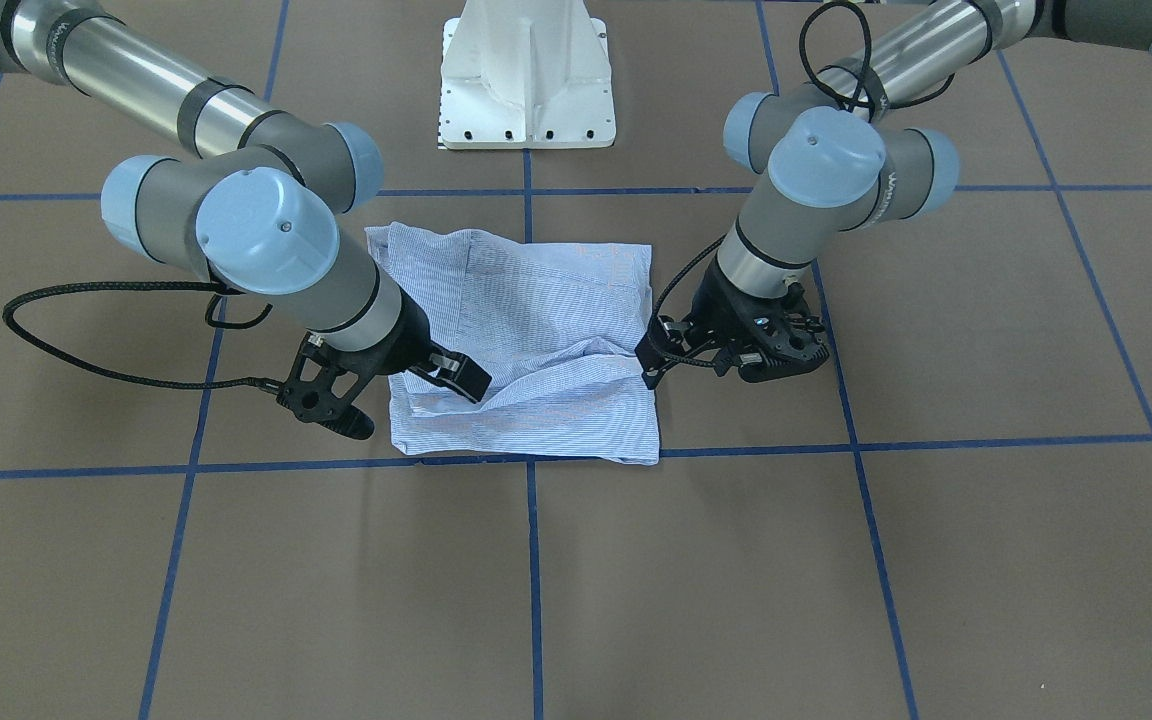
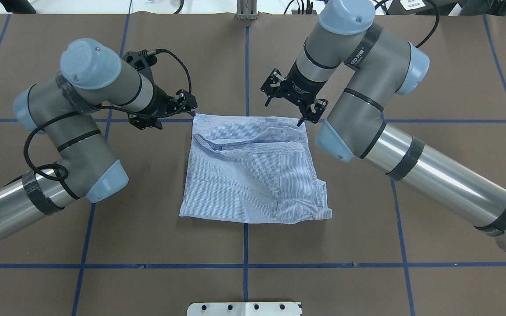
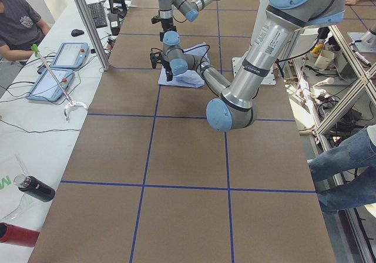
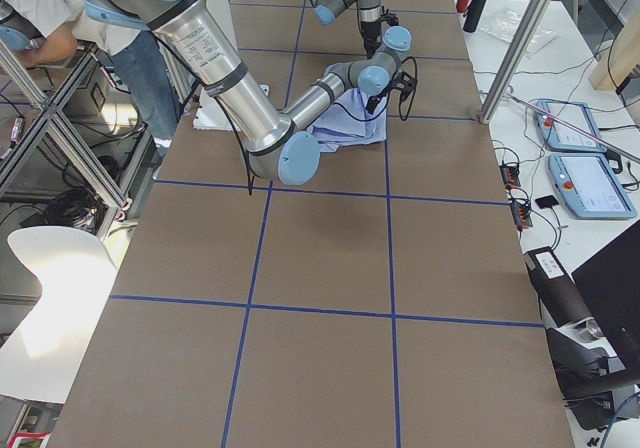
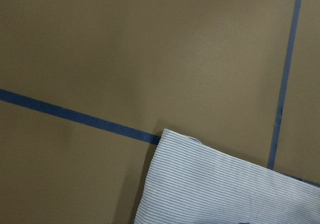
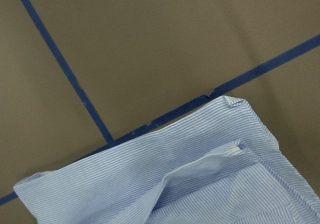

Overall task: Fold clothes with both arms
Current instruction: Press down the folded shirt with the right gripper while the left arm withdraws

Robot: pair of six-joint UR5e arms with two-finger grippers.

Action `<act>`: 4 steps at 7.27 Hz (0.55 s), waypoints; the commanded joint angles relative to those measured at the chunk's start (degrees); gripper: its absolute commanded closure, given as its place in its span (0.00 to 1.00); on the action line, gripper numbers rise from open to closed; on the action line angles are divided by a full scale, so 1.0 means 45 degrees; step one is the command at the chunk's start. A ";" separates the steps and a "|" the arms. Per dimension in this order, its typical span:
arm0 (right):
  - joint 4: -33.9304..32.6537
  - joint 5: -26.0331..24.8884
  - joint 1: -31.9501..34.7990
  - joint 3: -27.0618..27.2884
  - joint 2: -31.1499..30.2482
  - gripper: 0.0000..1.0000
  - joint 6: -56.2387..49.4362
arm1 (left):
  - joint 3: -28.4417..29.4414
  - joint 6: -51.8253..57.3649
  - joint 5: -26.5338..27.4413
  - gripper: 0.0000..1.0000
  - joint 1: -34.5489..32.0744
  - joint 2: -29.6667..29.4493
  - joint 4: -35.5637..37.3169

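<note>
Evidently the folded striped shirt (image 2: 253,175) lay flat at mid-bench (image 2: 147,245), its far edge running crosswise between the grippers. The left gripper (image 2: 167,115) stood beside one far corner, the right gripper (image 2: 283,114) at the other, equally near. Both jaws were spread and empty.

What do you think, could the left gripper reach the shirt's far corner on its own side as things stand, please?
Probably yes: the left gripper hangs open right beside that corner of the shirt, and nothing on the table stands between them.
</note>
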 commanded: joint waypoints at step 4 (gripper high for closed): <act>0.0005 -0.2924 -0.2868 0.0191 0.0559 0.00 -0.1073 | -0.0469 0.3666 -0.0818 0.01 -0.1368 0.1303 0.0011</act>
